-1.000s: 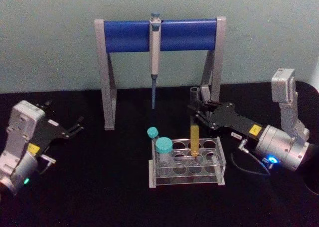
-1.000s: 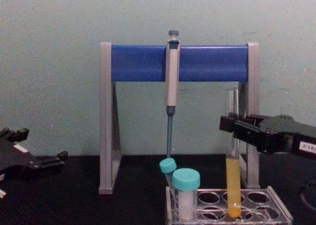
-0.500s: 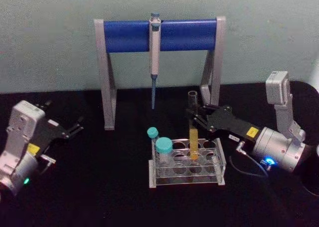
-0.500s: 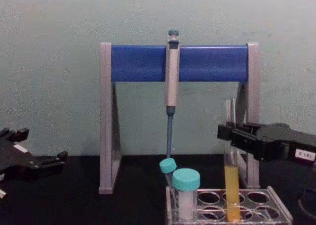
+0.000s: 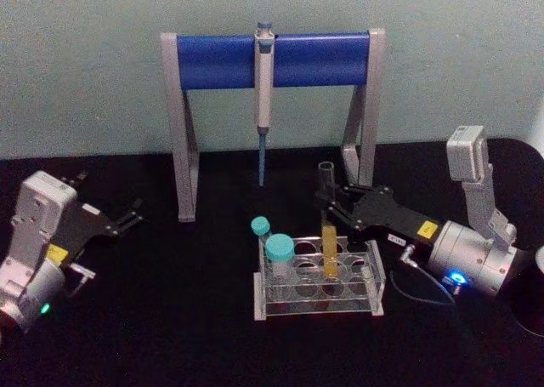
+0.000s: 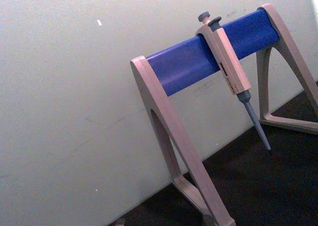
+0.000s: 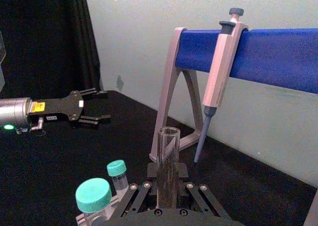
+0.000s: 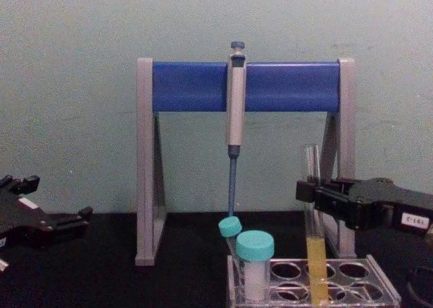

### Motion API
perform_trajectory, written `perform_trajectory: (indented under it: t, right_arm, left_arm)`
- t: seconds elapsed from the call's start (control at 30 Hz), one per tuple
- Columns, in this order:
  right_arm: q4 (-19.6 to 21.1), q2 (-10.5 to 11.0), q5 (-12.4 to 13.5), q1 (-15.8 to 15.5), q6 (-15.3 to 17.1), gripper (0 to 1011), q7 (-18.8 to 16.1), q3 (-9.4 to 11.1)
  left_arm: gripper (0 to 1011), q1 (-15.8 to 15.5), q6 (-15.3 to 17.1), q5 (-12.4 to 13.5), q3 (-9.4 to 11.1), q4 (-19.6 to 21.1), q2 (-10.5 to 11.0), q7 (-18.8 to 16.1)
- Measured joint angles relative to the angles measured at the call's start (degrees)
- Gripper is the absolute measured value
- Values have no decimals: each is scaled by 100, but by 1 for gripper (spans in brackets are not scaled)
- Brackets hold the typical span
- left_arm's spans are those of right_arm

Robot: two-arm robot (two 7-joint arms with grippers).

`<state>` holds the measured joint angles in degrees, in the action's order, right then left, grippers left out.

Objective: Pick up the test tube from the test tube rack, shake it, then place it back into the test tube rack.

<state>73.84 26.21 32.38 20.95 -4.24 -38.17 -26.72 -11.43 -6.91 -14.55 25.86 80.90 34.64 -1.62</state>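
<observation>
The test tube point(image 5: 328, 234), long and clear with yellow liquid low down, stands upright with its lower end inside a hole of the test tube rack point(image 5: 374, 299). My right gripper point(image 5: 327, 198) is shut on the tube's upper part, above the rack. The chest view shows the same grip, my right gripper point(image 8: 308, 190) on the test tube point(image 8: 314, 254) over the test tube rack point(image 8: 382, 289). In the right wrist view the test tube's point(image 7: 168, 145) open rim rises between the fingers. My left gripper point(image 5: 133, 216) rests open at the left, far from the rack.
Two teal-capped tubes point(image 5: 279, 249) stand in the rack's left end. Behind it rises a grey-and-blue pipette stand point(image 5: 212, 61) with a pipette point(image 5: 264, 81) hanging from its bar. The table is black; a wall is close behind.
My right gripper has come down with the test tube, whose lower end has sunk deeper into the rack hole. The left arm has not moved.
</observation>
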Motion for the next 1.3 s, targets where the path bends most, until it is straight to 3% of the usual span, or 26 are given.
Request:
perform_trajectory:
  t: [1.3]
  right_arm:
    - [-91,-14,-57,39,154,229,89,-43]
  left_arm:
    - [1001,0,0,0,0,0,0,0]
